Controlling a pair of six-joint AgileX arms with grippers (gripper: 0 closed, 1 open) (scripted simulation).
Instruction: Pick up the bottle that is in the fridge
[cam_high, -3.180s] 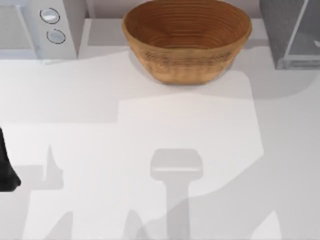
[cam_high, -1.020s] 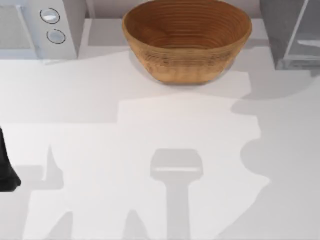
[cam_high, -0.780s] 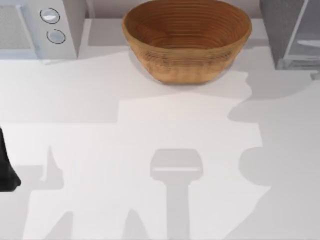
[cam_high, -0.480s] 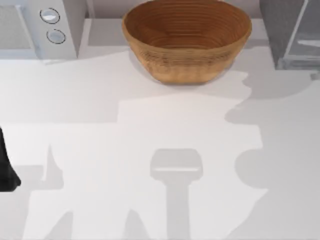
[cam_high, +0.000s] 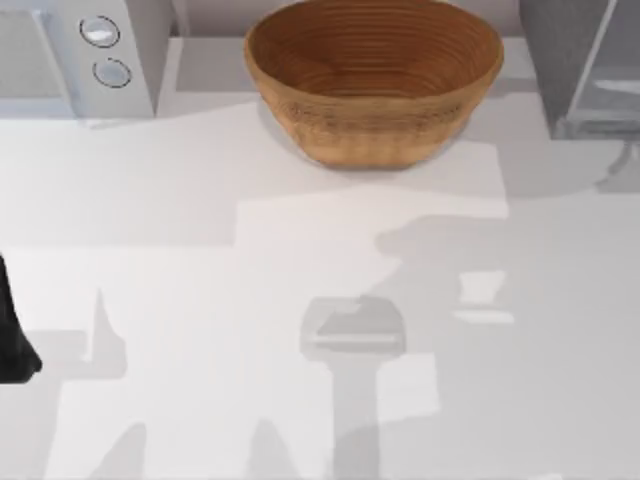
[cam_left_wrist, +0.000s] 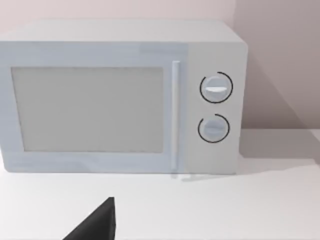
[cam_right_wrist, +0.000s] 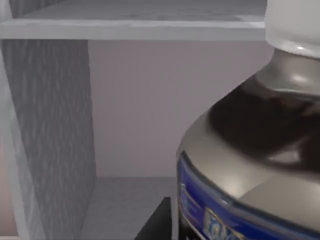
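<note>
bright even light, soft shadows across table (cam_high: 200, 200).

A rendered kitchen counter: a plain white tabletop (cam_high: 200, 270) carries a white box-shaped microwave with two round knobs (cam_left_wrist: 120, 97), a large brown woven bowl (cam_high: 373, 75), and a dark-grey speckled fridge with a pale translucent door panel (cam_high: 585, 65) against a pinkish wall.

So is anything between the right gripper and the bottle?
Nothing visible. In the right wrist view the bottle looms close in front of the fridge, with no door panel or other thing in front of it. A dark finger sits right beside its base.
</note>
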